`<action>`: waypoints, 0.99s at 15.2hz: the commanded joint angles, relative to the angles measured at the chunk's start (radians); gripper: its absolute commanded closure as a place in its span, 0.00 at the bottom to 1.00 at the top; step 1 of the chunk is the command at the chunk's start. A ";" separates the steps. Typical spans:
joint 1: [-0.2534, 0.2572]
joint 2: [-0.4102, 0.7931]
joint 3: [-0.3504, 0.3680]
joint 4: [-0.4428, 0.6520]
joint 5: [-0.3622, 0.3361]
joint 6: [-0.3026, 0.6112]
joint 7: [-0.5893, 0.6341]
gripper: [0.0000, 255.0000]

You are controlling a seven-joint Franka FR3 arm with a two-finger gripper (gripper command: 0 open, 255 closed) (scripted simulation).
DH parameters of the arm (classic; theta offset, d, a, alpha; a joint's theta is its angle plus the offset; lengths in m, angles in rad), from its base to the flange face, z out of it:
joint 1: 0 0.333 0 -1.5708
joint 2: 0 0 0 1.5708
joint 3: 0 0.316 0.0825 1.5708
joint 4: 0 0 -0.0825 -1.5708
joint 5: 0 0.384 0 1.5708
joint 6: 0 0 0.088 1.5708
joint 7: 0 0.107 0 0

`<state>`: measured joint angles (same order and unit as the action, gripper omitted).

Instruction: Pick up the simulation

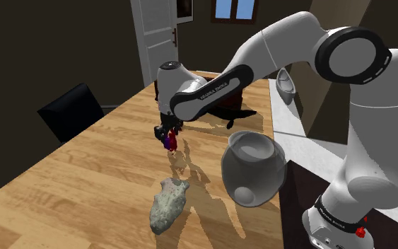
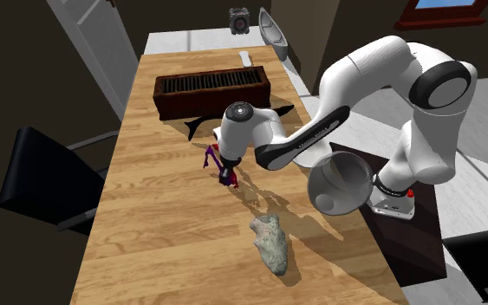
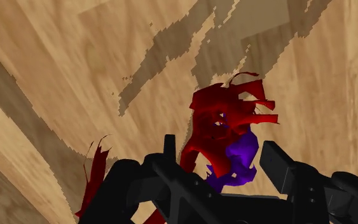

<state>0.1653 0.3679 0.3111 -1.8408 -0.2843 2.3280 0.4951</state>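
A small ragged figure, red with a purple part (image 3: 225, 137), sits between the two black fingers of my gripper (image 3: 225, 162), which clasp it from both sides. A thin red strip of it (image 3: 95, 168) sticks out past one finger. Over the middle of the wooden table (image 1: 84, 177), the gripper (image 1: 167, 133) points down with the figure (image 1: 170, 141) at its tips, close above the boards. From the second exterior view, the figure (image 2: 225, 173) hangs under the gripper (image 2: 227, 166), in front of a dark slatted box (image 2: 209, 91).
A grey speckled fish-shaped lump (image 1: 167, 205) lies nearer the stand. A big grey pot (image 1: 252, 168) stands at the table's edge. A flat black shape (image 1: 225, 113) lies by the box. A black chair (image 1: 73, 109) stands at the shoulder view's left.
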 commanded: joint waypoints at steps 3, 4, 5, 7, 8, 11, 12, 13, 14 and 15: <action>-0.005 -0.025 0.006 0.012 0.015 -0.037 -0.013 1.00; -0.006 -0.031 0.008 0.017 0.019 -0.048 -0.016 1.00; -0.007 -0.037 0.009 0.022 0.023 -0.059 -0.019 1.00; -0.009 -0.049 0.012 0.034 0.031 -0.081 -0.026 1.00; -0.009 -0.054 0.013 0.040 0.034 -0.093 -0.029 1.00; -0.011 -0.069 0.017 0.060 0.045 -0.127 -0.039 1.00; -0.012 -0.074 0.018 0.067 0.048 -0.138 -0.042 1.00; -0.012 -0.079 0.019 0.075 0.051 -0.150 -0.045 1.00; -0.013 -0.083 0.020 0.082 0.054 -0.161 -0.048 1.00; -0.013 -0.084 0.021 0.083 0.055 -0.163 -0.048 1.00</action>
<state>0.1527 0.2857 0.3312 -1.7627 -0.2312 2.1721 0.4484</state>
